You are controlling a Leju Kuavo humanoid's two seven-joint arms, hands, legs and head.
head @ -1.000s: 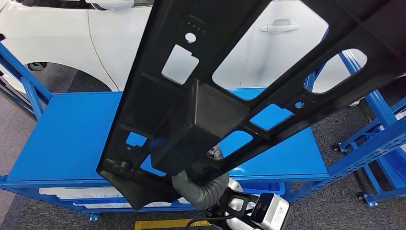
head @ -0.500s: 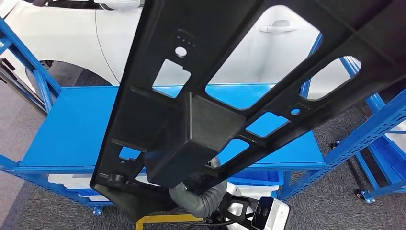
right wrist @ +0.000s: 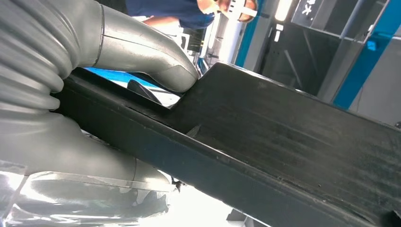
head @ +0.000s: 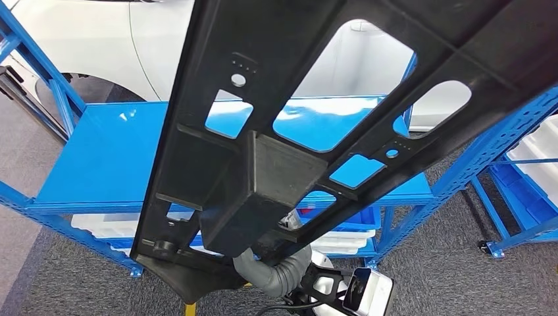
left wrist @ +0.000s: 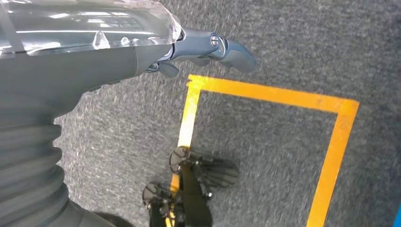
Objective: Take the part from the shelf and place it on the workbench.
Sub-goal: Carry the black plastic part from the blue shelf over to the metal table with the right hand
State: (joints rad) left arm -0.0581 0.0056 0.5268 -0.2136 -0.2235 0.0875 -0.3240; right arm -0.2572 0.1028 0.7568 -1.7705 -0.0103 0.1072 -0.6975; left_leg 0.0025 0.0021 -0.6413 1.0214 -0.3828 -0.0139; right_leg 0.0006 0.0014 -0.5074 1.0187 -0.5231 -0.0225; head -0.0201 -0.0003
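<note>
We're holding the part (head: 316, 118) up with the right hand (right wrist: 71, 109), thumb (right wrist: 146, 52) pressing on its top face, edge clamped. It's tilting diagonally over the blue workbench (head: 99, 164), not touching it. Left hand (left wrist: 208, 47) is hanging over grey carpet beside yellow floor tape (left wrist: 265, 94), fingers loosely extended, holding nothing.

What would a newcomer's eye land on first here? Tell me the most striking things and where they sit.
The long black plastic part with cut-out windows runs slantwise across the head view, gripped by the right hand. Behind it stands the glossy blue metal workbench, with a white car beyond. The left hand hangs over yellow floor tape.
</note>
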